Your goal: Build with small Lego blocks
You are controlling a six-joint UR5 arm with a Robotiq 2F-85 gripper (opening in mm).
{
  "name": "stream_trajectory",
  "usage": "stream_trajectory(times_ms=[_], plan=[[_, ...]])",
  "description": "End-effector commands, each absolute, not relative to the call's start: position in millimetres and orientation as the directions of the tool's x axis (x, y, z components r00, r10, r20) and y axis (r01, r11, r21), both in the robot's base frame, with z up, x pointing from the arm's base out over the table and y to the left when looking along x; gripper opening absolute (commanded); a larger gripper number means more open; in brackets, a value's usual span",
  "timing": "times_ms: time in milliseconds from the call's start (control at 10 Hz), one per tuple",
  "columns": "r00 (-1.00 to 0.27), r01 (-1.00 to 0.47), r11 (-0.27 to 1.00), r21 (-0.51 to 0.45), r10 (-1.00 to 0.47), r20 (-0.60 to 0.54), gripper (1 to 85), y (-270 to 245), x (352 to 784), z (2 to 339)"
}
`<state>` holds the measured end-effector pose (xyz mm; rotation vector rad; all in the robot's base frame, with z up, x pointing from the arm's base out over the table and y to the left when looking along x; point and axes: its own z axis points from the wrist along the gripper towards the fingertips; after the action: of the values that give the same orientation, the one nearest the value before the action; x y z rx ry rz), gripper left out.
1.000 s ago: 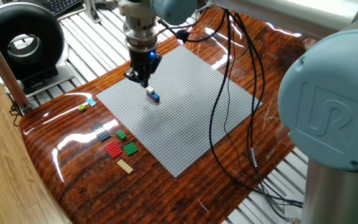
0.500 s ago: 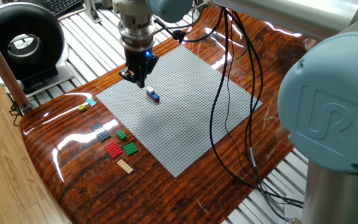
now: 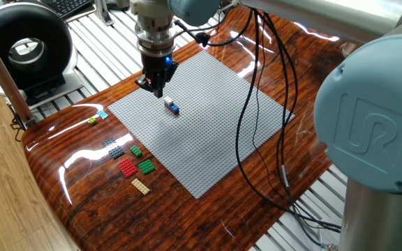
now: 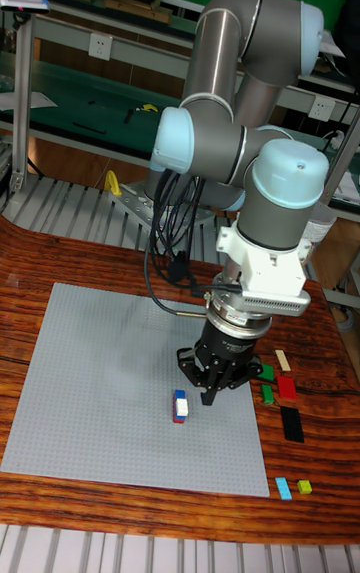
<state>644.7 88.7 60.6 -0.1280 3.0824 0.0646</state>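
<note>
The jaws (image 3: 157,87) (image 4: 209,393) hover over the baseplate (image 3: 208,132) (image 4: 90,383), nearly closed and holding nothing visible. A small stack (image 3: 172,107) (image 4: 180,406) of white, blue and red blocks stands on the plate just beside them. Loose blocks (image 3: 128,157) (image 4: 283,395) lie on the wooden surface (image 3: 82,181) (image 4: 120,263) off the plate's edge.

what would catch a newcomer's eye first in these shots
The large square grey studded baseplate fills the middle of the glossy wooden table. On it stands a tiny blue, white and red Lego stack, with the black two-finger gripper hovering beside it. A cluster of small loose coloured Lego pieces lies on the wood off one baseplate edge.
</note>
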Motion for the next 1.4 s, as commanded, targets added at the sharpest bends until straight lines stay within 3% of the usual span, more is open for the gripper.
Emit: stream_trajectory(times_ms=[0, 1300], plan=[[-0.996, -0.076, 0.995, 0.069, -0.072, -0.058, 1.3, 93, 642, 61], [-0.996, -0.079, 0.996, 0.033, -0.078, -0.045, 1.3, 82, 640, 55]])
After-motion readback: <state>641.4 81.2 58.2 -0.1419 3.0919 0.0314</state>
